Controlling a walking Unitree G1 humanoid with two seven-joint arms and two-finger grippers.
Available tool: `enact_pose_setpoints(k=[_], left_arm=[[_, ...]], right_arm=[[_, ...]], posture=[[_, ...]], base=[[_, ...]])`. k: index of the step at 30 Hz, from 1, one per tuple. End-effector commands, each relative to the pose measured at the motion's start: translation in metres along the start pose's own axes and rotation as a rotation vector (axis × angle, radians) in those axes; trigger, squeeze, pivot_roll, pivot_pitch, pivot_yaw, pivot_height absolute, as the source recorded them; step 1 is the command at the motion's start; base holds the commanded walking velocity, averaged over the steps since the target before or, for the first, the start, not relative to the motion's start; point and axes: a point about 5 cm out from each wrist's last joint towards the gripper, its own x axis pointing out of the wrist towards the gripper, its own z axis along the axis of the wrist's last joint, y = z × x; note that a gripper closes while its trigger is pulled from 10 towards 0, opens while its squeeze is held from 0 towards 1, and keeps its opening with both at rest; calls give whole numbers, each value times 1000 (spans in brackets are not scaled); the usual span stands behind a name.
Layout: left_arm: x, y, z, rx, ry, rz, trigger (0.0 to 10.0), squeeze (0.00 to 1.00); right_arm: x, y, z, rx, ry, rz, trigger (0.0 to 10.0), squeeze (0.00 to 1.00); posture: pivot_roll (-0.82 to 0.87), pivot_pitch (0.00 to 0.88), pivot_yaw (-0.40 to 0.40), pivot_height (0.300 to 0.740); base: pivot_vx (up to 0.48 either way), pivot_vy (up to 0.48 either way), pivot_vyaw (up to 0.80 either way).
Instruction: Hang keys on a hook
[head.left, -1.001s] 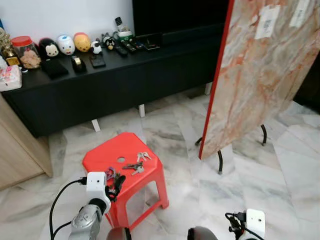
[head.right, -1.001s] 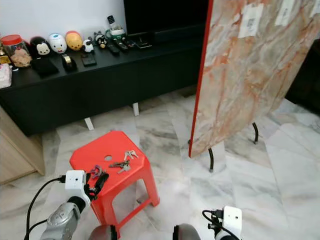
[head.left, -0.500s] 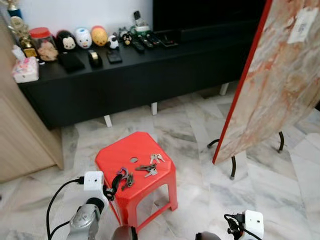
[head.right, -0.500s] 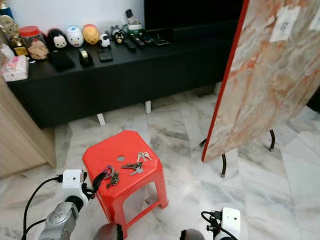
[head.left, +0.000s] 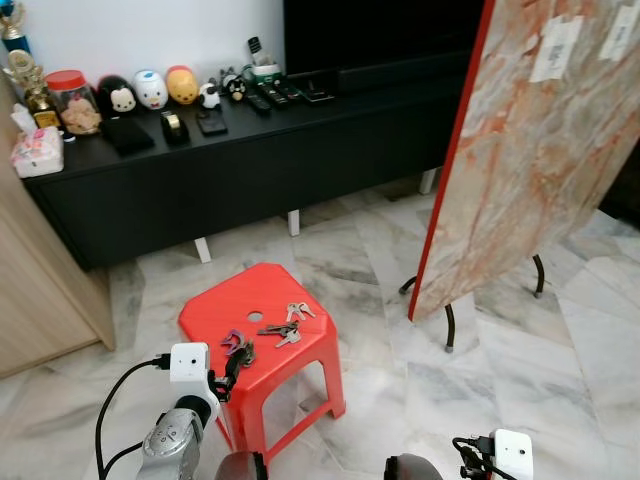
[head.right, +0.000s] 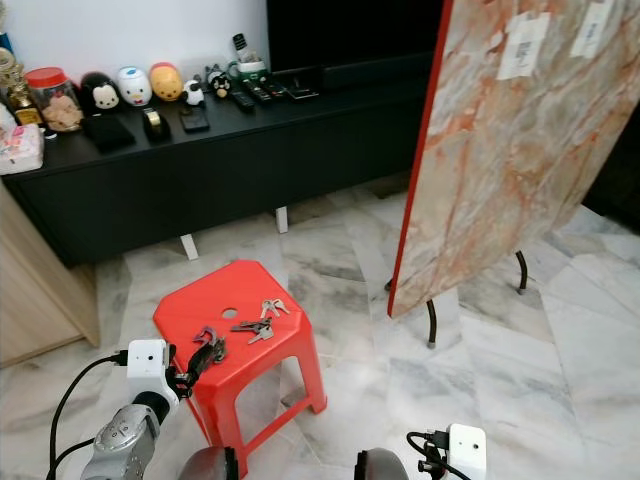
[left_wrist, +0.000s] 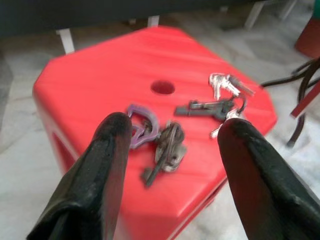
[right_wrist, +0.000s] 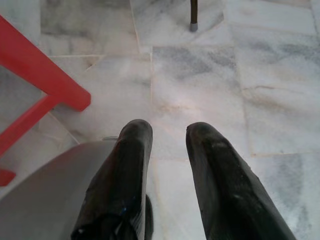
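Marble-tiled floor (head.left: 350, 250) surrounds a red plastic stool (head.left: 262, 330) standing before a long black cabinet (head.left: 230, 160) set against a white wall. On the stool seat, beside its round centre hole, lie three key bunches: a dark bunch with a purple clip (left_wrist: 142, 131) nearest the robot, a dark bunch (left_wrist: 210, 108) in the middle, and a silver bunch (left_wrist: 225, 84) farthest toward the stool's right edge. The left gripper (left_wrist: 172, 135) is held at the near left edge of the stool with its fingers (left_wrist: 107, 150) spread wide apart, framing the purple-clip bunch without touching it. The right gripper (right_wrist: 167, 140) hangs low over bare floor beside a stool leg, its fingers parted and grasping nothing. A marble-patterned tabletop with a red edge (head.left: 530, 150) leans tilted on black legs to the right of the stool. The cabinet top carries round toy figures (head.left: 150, 88), a red-lidded jar (head.left: 70, 100), remote controls (head.left: 275, 95) and a tissue pack (head.left: 35, 152). A pale wooden panel (head.left: 40, 290) stands at the left.
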Motion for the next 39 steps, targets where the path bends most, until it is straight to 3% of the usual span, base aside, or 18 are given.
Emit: enact_pose_setpoints(k=[1, 14, 18, 22, 28, 31, 39], left_arm=[[0, 3, 2, 12, -8, 8, 10000, 0], [2, -2, 3, 5, -15, -23, 10000, 0], [-1, -4, -4, 52, 31, -55, 10000, 0], [-2, -5, -5, 43, 31, -56, 10000, 0], [5, -13, 3, 32, -1, -101, 10000, 0], [10, -22, 8, 73, -17, -142, 10000, 0], [11, -23, 9, 76, -20, -134, 10000, 0]], right_arm=[[3, 2, 7, -21, -20, 17, 10000, 0], [-2, -13, -3, 18, 32, -16, 10000, 0], [-4, -17, -5, 20, 43, -20, 10000, 0], [-5, -19, -6, 20, 46, -19, 10000, 0], [-6, -22, -7, 9, 55, -12, 10000, 0], [-9, -24, -11, 12, 65, -19, 10000, 0], [-11, -27, -15, 27, 72, -28, 10000, 0]], posture=[[-41, 0, -44, 620], [-44, 0, -42, 620], [-43, 0, -43, 620], [-43, 0, -45, 620], [-37, 0, -58, 620], [-50, 0, -54, 620], [-55, 0, -46, 620]], base=[[240, 0, 800], [113, 0, 186], [0, 0, 0], [0, 0, 0], [0, 0, 0], [0, 0, 0], [0, 0, 0]])
